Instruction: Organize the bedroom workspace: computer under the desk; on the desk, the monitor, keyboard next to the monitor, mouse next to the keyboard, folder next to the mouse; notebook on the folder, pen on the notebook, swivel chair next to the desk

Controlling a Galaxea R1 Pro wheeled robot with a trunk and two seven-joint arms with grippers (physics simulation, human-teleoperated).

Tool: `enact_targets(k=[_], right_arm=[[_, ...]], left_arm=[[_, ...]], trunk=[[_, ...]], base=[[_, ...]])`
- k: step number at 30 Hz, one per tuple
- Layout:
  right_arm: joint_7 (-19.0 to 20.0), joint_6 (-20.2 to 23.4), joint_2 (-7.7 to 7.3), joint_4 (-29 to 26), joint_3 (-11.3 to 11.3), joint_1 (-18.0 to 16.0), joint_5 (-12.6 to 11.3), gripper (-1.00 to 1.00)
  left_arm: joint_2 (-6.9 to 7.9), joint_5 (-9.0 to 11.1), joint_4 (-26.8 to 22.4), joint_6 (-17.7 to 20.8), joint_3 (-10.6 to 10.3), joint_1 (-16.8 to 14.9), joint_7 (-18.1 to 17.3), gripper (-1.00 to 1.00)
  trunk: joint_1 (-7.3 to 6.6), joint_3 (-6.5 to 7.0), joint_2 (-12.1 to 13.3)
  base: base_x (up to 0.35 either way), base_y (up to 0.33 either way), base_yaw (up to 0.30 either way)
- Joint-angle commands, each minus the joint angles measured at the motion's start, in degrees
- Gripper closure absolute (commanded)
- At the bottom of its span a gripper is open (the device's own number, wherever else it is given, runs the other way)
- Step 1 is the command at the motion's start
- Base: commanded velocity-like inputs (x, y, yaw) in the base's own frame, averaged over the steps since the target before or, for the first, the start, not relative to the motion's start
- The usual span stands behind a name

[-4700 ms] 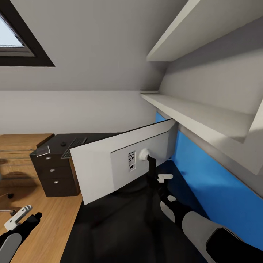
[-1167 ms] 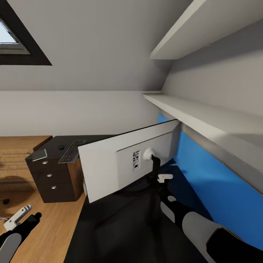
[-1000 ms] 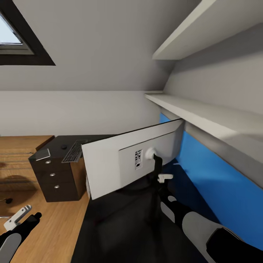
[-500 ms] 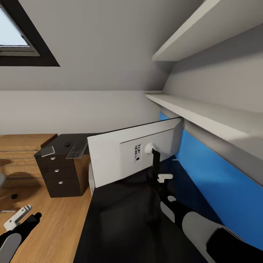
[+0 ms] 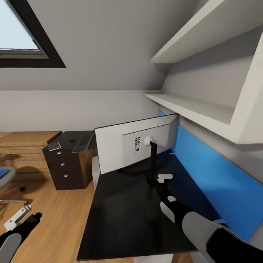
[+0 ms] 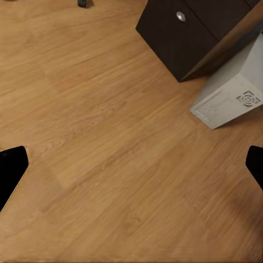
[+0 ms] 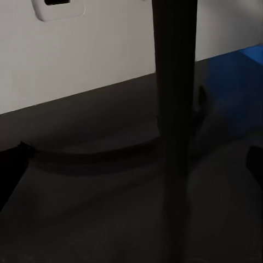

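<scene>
The monitor (image 5: 120, 148) stands on the black desk (image 5: 124, 215) with its white back toward me. My right gripper (image 5: 152, 179) is open, its fingers short of the monitor's dark stand post (image 7: 172, 93). Farther along the desk, over the drawer pedestal (image 5: 67, 166), lie the keyboard (image 5: 82, 143), the mouse (image 5: 72, 140) and the notebook (image 5: 54, 146). The computer (image 6: 230, 98) stands on the floor under the desk beside the pedestal. At the far left the swivel chair (image 5: 4, 179) carries the blue folder (image 5: 2, 172). My left gripper (image 5: 25, 217) hangs open above the floor. The pen is out of view.
White shelves (image 5: 197, 109) jut out over the desk's right side above a blue wall panel (image 5: 208, 175). A skylight (image 5: 22, 36) sits at the upper left. Light-wood furniture (image 5: 25, 146) stands behind the chair. Wood floor (image 6: 109, 153) spreads left of the desk.
The whole view has swung, so the pedestal and skylight sit farther right and the desk's near edge and the chair with the folder now show. My right gripper has drawn back from the monitor's stand.
</scene>
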Motion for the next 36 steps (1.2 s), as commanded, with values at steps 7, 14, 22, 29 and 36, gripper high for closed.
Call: enact_targets(k=[7, 14, 22, 29, 36], right_arm=[[-0.47, -0.21, 0.05, -0.05, 0.42, -0.07, -0.30, -1.00], [-1.79, -0.42, 0.52, -2.72, 0.90, -0.06, -0.38, -1.00], [-9.34, 2.08, 0.84, -4.01, 1.26, -0.06, -0.41, -1.00], [-21.38, 12.94, 3.10, -12.10, 1.27, -0.09, -0.09, -1.00], [-38.14, 24.61, 6.48, -21.68, 1.32, -0.11, -0.07, -1.00]], left_arm=[[-0.03, 0.31, 4.09, 0.27, -2.19, -0.04, 0.38, -1.00], [-0.05, -8.53, 13.85, -13.99, -15.40, 0.04, 0.25, -1.00], [-3.94, -11.69, 17.00, -16.39, -17.82, 0.10, 0.39, -1.00], [-6.71, -20.76, 31.58, -19.75, -21.49, 0.14, 0.28, -1.00], [-9.41, -22.82, 46.82, -31.37, -33.42, 0.14, -0.08, -1.00]], trunk=[[-0.04, -0.07, -0.05], [-0.04, -0.07, -0.05], [-0.04, -0.07, -0.05], [-0.04, -0.07, -0.05], [-0.04, -0.07, -0.05]], base=[[-0.336, 0.114, 0.000], [-0.321, 0.136, 0.000], [-0.261, 0.123, 0.000], [-0.047, 0.023, 0.000], [-0.004, 0.002, 0.000]])
